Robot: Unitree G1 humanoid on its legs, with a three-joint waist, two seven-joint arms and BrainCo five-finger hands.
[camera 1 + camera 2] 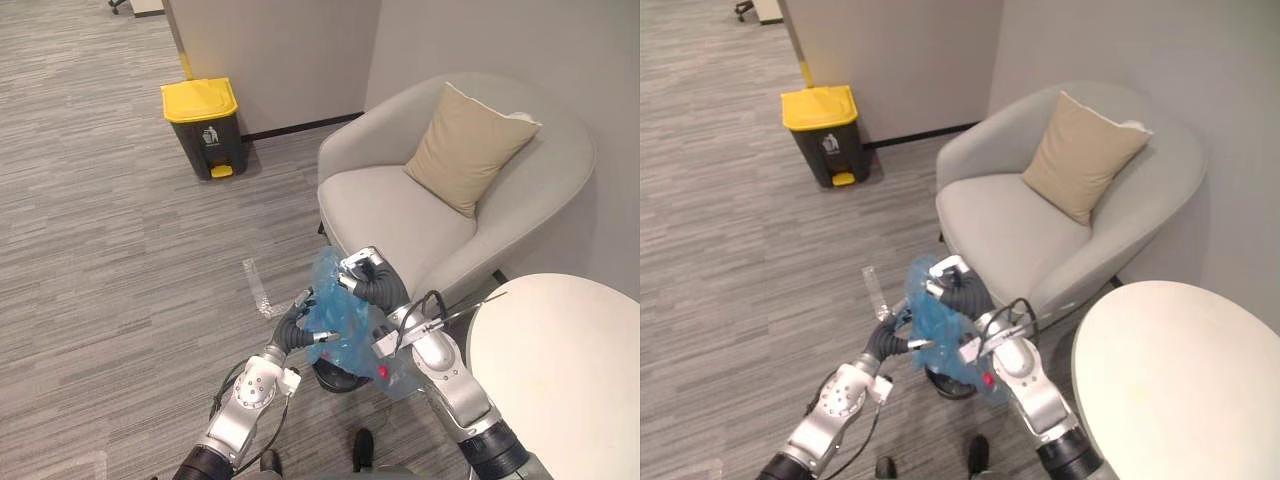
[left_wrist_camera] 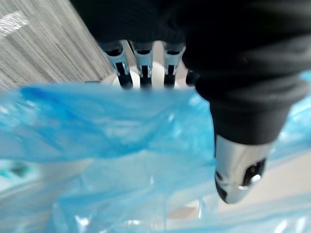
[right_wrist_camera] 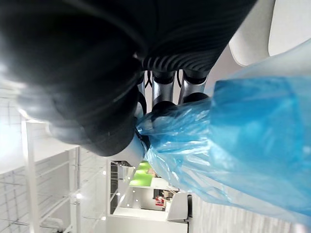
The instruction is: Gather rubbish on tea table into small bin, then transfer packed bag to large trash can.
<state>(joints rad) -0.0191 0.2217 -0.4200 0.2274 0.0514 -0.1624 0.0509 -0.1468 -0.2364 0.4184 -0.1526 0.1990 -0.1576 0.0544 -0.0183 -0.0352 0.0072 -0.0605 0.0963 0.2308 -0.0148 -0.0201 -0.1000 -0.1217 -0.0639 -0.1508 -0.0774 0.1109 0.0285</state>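
Now only the right hand grips the blue bag, the left hand (image 1: pixel 297 322) open around it

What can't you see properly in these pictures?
Small bin: eye views, mostly covered by the blue bag.
Bag's contents: crumpled plastic hides all but something red in the eye views.
Table: cut off by the eye views' right and bottom edges.
Symbol on the trash can: too small, eye views.

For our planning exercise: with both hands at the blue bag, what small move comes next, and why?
Probably lift the blue bag straight up: the right hand grips it, its bottom hangs at the small bin, and the yellow-lidded can stands far off.
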